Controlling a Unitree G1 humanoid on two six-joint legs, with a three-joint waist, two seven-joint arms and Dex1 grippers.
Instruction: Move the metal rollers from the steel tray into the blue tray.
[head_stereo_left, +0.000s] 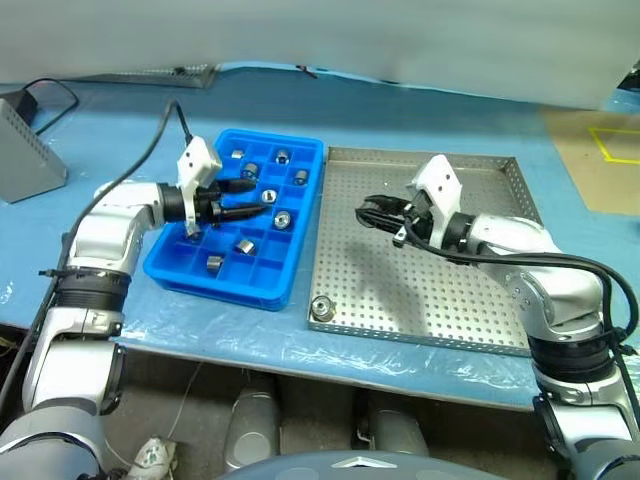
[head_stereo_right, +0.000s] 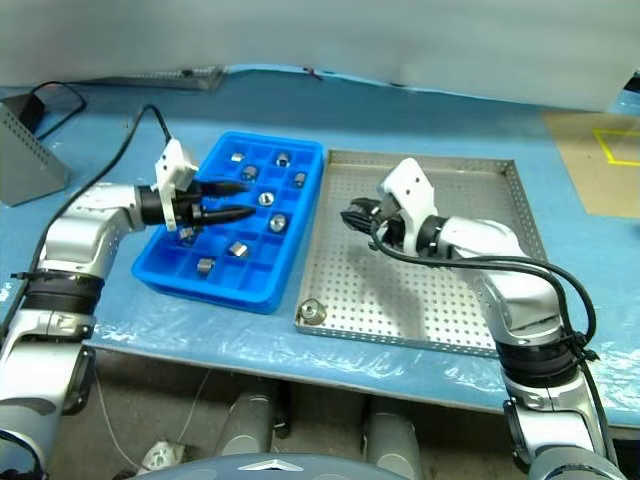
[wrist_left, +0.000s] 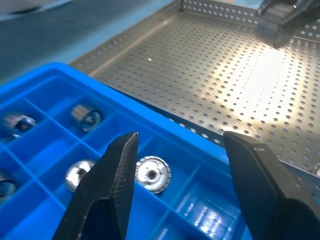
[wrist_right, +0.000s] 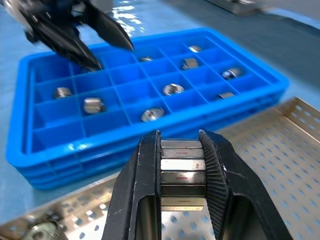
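While the left gripper (head_stereo_left: 252, 199) gapes over the blue tray (head_stereo_left: 300, 262), the right gripper (wrist_right: 181, 142) clamps a metal roller (wrist_right: 182, 172)

- A blue covering (head_stereo_left: 440, 110) spreads over the whole work surface; along the near edge it has a glossy, wrinkled, film-like look (head_stereo_left: 250, 345).
- A grey perforated metal box (head_stereo_left: 25, 150) stands at the far left of the table, its side full of small holes.
- A black cable (head_stereo_left: 50, 95) loops on the blue covering just beside that box.
- A brown cardboard-coloured sheet (head_stereo_left: 595, 160) lies at the far right, with yellow lines (head_stereo_left: 612, 145) marked on it.
- A flat grey mesh-like piece (head_stereo_left: 165, 73) lies along the far edge of the table, too distant to identify.
- A pale wall or panel (head_stereo_left: 320, 35) runs behind the table.
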